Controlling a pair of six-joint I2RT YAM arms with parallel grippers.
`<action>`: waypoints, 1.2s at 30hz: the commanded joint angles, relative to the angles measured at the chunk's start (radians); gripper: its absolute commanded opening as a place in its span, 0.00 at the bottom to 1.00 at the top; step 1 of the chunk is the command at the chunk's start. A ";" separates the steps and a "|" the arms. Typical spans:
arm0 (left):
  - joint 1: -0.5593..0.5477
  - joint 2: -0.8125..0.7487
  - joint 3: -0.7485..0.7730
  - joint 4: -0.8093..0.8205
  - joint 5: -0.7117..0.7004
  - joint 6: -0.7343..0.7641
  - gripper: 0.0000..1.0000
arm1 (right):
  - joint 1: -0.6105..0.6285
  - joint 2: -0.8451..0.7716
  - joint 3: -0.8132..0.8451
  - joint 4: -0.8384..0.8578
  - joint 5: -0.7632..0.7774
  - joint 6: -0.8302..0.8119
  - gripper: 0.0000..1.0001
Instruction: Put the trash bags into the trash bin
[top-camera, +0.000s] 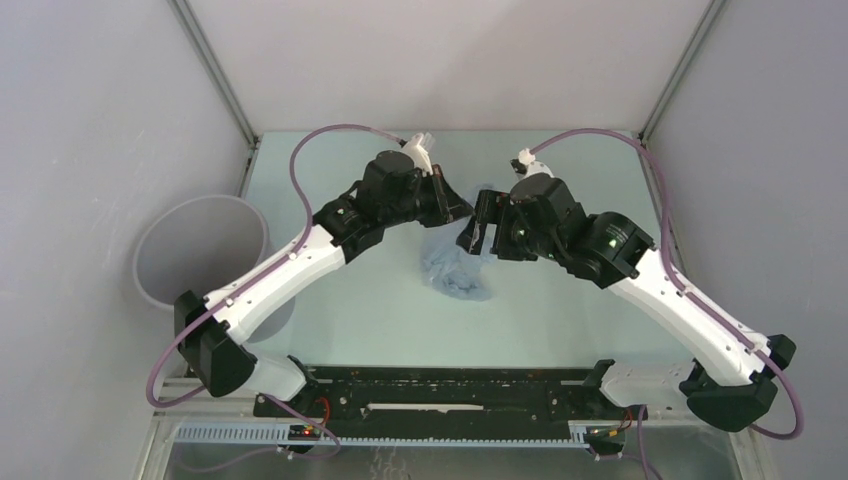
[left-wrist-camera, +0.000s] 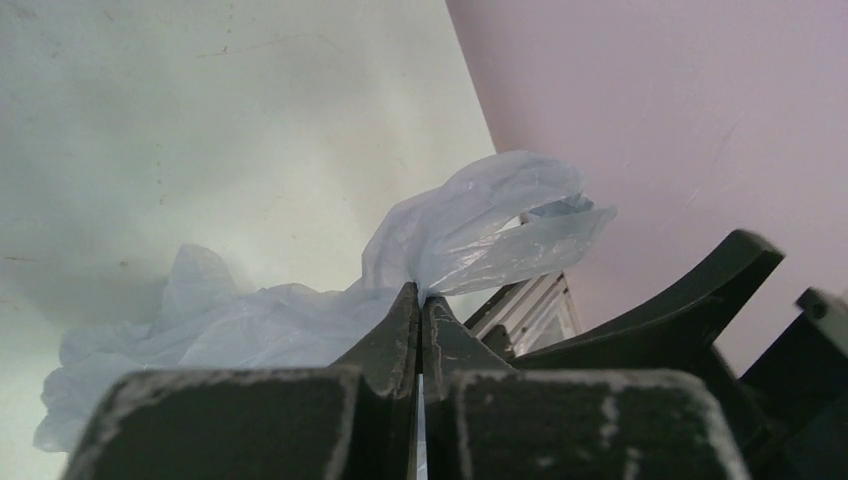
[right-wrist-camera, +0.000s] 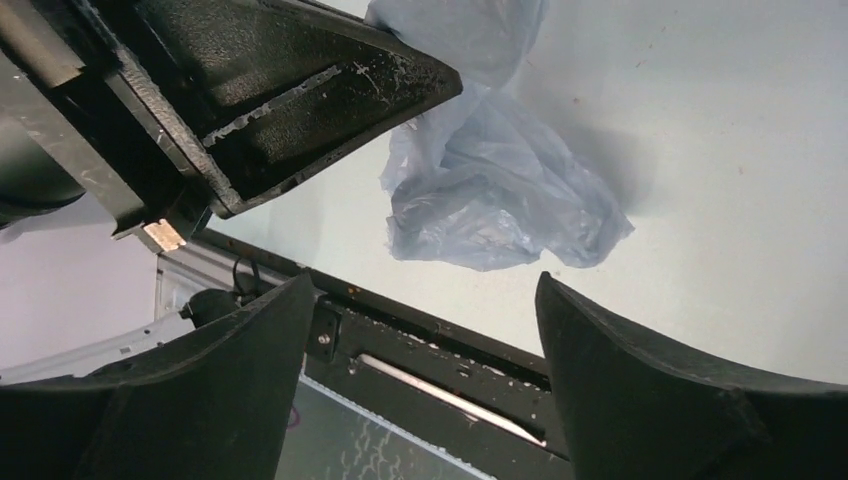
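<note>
The left end effector (left-wrist-camera: 420, 292) is closed tight on the trash bag (left-wrist-camera: 470, 225), its two dark fingers pressed together with only a fold of pale-blue film between them. A loose puff of the bag sticks out past the fingertips, and the rest trails back beneath the fingers in crinkled folds. The right end effector (right-wrist-camera: 425, 285) is open wide and holds nothing; its fingers stand apart just beside the bag, facing the left one's pinch point, with the bag's crumpled lower part showing between them in the right wrist view. From above, both end effectors meet over the bag's upper end, while its bulk hangs below them in rumpled folds above the pale counter (top-camera: 380, 320). Whether the right fingers touch the film cannot be told. The trash bin (top-camera: 185, 225), round and grey with its mouth up, stands well apart from the bag to its left, past the counter's left edge, close to the left arm's base. No part of the bag is in the bin.
</note>
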 joint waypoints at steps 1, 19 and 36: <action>0.009 -0.021 0.046 0.076 0.027 -0.105 0.00 | 0.024 0.018 -0.021 0.077 0.074 0.013 0.88; 0.037 -0.161 -0.080 0.120 0.002 -0.127 0.00 | -0.068 -0.113 -0.197 0.263 0.208 -0.133 0.11; 0.085 -0.300 -0.215 0.150 0.042 -0.107 0.00 | -0.199 -0.101 -0.265 0.230 -0.004 -0.026 0.76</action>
